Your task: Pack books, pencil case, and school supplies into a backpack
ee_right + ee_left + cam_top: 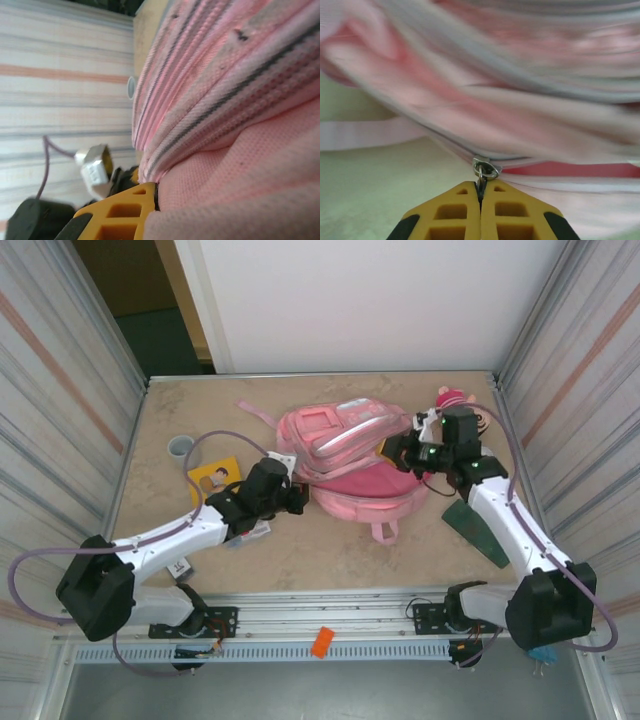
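Beige marbled table (330,550) surface is seen between ribbed walls, with a grey cup (181,447) near its left edge and the yellow book (215,478) laid flat just beside it. At the table's middle, nearer the far edge, the pink backpack (350,455) is spread, and its metal zip pull (485,169) on the left side is pinched by the fully closed left jaws. On the backpack's right side pink fabric is clamped by the right jaws, one yellow finger (130,205) being shown and the other hidden under cloth, and a plush head (452,398) is seen by the far right corner.
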You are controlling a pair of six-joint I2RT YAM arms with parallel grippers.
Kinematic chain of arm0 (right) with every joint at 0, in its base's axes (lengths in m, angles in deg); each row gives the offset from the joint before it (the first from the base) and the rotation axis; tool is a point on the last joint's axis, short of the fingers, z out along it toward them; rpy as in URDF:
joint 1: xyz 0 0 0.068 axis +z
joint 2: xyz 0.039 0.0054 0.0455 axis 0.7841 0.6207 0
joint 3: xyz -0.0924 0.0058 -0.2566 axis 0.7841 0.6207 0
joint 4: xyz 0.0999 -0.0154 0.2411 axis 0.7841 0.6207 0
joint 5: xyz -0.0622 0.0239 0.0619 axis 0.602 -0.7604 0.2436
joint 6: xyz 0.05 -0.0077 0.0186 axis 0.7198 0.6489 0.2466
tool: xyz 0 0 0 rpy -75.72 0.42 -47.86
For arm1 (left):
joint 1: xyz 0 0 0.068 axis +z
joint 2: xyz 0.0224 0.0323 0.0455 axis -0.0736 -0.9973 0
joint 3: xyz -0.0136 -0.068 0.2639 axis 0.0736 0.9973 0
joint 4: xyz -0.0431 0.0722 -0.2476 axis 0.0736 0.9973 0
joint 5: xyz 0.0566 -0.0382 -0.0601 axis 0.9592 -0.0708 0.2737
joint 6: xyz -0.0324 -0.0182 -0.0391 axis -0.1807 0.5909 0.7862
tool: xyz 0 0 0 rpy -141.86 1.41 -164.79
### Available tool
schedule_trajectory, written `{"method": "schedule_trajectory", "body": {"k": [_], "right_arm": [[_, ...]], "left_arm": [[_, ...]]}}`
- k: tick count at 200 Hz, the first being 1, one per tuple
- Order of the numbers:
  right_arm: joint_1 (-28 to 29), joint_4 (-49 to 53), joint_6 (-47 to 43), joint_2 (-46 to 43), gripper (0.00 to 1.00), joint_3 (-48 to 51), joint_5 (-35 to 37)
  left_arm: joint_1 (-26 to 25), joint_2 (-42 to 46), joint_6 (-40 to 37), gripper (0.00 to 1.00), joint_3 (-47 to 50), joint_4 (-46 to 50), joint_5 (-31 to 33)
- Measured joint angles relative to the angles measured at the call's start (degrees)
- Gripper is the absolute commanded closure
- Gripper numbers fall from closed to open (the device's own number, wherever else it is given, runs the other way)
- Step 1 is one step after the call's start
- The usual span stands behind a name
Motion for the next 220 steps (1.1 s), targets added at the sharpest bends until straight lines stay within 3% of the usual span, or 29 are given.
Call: {"method": "schedule_trajectory", "body": {"k": [61,94,115,142,190,220], "right_arm": [[-3.28,14.16,-13.33,5.62,1.0,-16.0,-14.58],[-3.23,16.92,-15.93,6.14,0.99,-17.57,-15.58],[-3.02,14.71,-15.08,6.12,1.0,-17.0,-14.19],[-1.11,6.23,-10.93,5.14,1.0,-11.87,-9.46],[4.09,-4.83,-7.72,7.5,0.96,-8.11,2.12],[5.11,-9.66,-6.6,10.1,0.75,-8.0,6.32]], "left_arm": [[7.8,-5.29,-5.05,1.0,0.22,-4.5,1.88],[9.35,-9.77,-6.03,0.78,-1.22,-6.08,2.69],[9.94,-9.33,-5.73,0.54,-1.44,-6.1,3.13],[10.47,-5.51,-4.33,0.37,-2.34,-4.98,3.37],[10.49,3.63,-0.81,0.33,-3.26,-0.28,4.48],[10.49,6.84,1.81,0.33,-2.36,2.49,5.53]]}}
